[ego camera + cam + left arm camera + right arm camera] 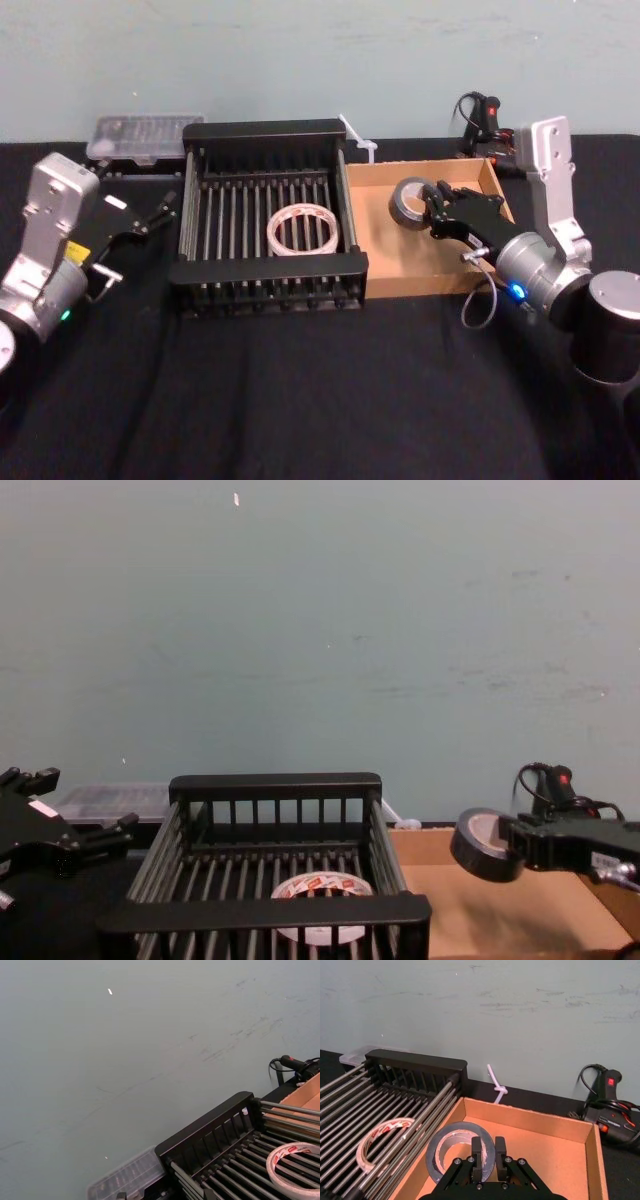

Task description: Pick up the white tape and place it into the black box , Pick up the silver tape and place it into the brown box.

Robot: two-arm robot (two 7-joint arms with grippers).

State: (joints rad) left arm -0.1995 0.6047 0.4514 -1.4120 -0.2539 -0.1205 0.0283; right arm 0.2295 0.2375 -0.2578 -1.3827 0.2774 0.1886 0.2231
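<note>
First half looks done from where I sit: the white tape (299,229) lies flat on the slatted floor of the black box (270,271), toward its right side, and nothing is touching it. The chest view shows it low inside the crate, red label marks facing up.

Now the second half. My right gripper (437,211) has the silver tape (410,201) pinched, one finger through the core and one outside the roll's wall, as the right wrist view makes plain. The roll is up in the air, standing on edge over the left part of the brown box (470,277); the chest view shows it hanging clear above the cardboard floor, not resting on it. So I'd call the carry finished and the drop still to come: lower, let go, pull back.

The brown box holds nothing of its own yet, just bare cardboard under the roll. The black box holds the white roll and nothing else that I can see.

My left gripper (143,216) sits off to the left of the black box, beside its wall, with its fingers spread and nothing between them. It looks idle.

Behind the boxes, by the wall, sit a clear plastic case (143,136) on the left and a black glue gun (481,117) on the right, both outside the job.
</note>
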